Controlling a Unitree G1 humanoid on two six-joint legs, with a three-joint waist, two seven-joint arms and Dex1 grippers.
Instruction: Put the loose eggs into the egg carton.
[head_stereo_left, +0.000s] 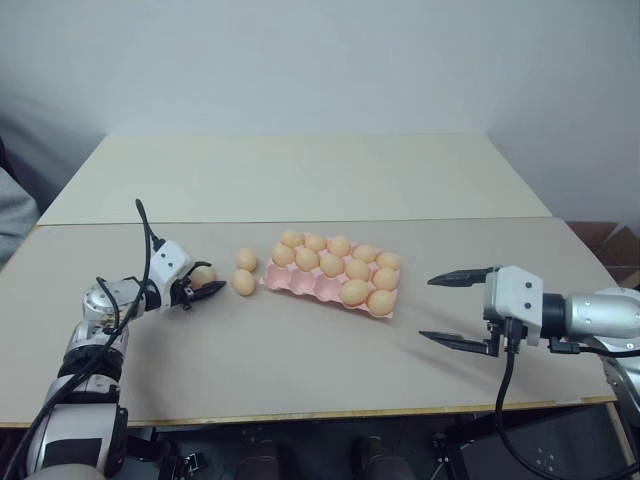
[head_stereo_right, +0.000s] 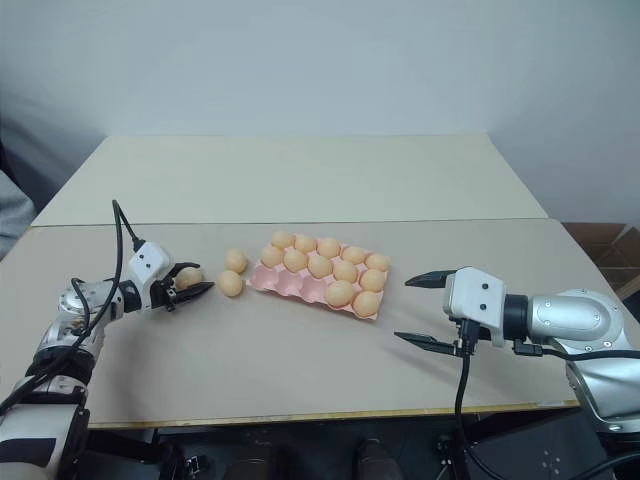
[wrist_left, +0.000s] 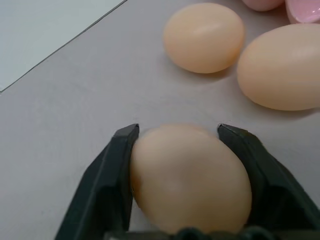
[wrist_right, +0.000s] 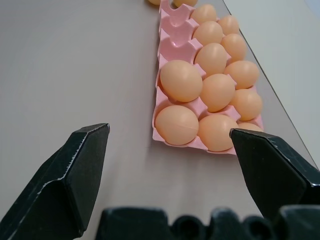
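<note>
A pink egg carton (head_stereo_left: 300, 283) lies mid-table with several pale orange eggs in its cups; the near row's left cups are bare. Two loose eggs (head_stereo_left: 245, 271) rest on the table just left of the carton. My left gripper (head_stereo_left: 205, 281) sits left of them, low over the table, shut on a third loose egg (wrist_left: 187, 180), which fills the space between its fingers (wrist_left: 107, 185). My right gripper (head_stereo_left: 452, 309) hovers open to the right of the carton, nothing between its fingers (wrist_right: 75, 175); the carton (wrist_right: 167, 35) lies ahead of it.
The tan table (head_stereo_left: 300, 370) has a seam running across behind the carton, with a paler table (head_stereo_left: 300, 170) beyond it. A cardboard box (head_stereo_left: 615, 250) stands off the right edge. A black cable (head_stereo_left: 145, 235) loops over my left arm.
</note>
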